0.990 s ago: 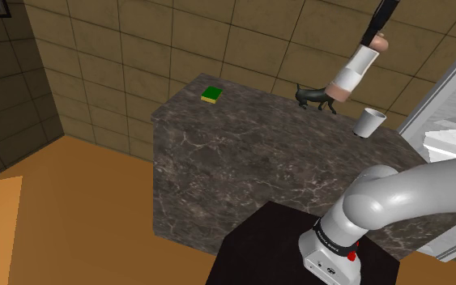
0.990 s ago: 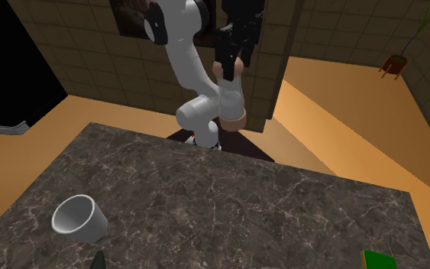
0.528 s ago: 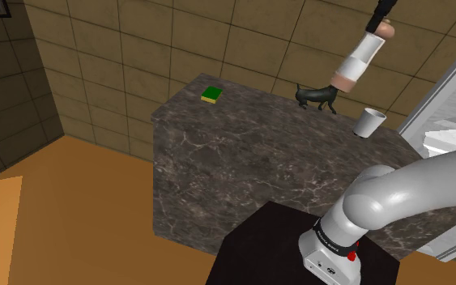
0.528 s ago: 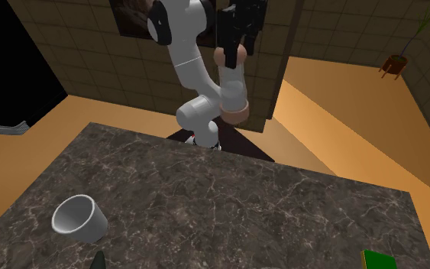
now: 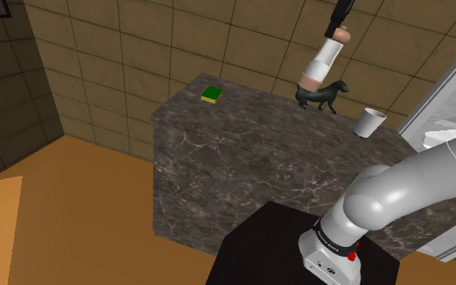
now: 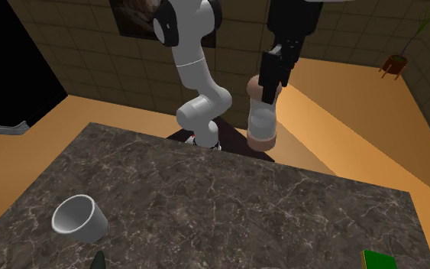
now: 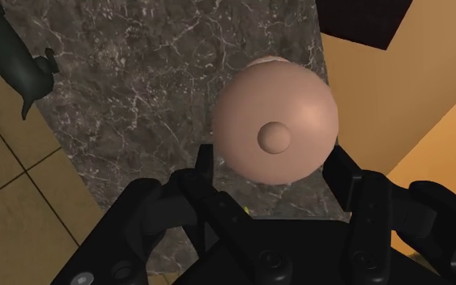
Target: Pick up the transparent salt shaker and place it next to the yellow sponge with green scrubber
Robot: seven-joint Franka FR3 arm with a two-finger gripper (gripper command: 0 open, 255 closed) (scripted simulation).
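No text, label, brand, number or sign can be read on any surface in my views. The dark band (image 5: pixel 332 240) low on my arm (image 5: pixel 396 190) carries a line of pale lettering, too small to read. The red mark (image 5: pixel 351 256) beside it shows no character I can make out.

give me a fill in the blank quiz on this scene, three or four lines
1. The gripper is ____ on the salt shaker.
2. The salt shaker hangs ____ the marbled counter, not touching it.
3. The sponge has a top face coloured ____.
4. The cup near the animal figurine is coloured ____.
Missing words: shut; above; green; white
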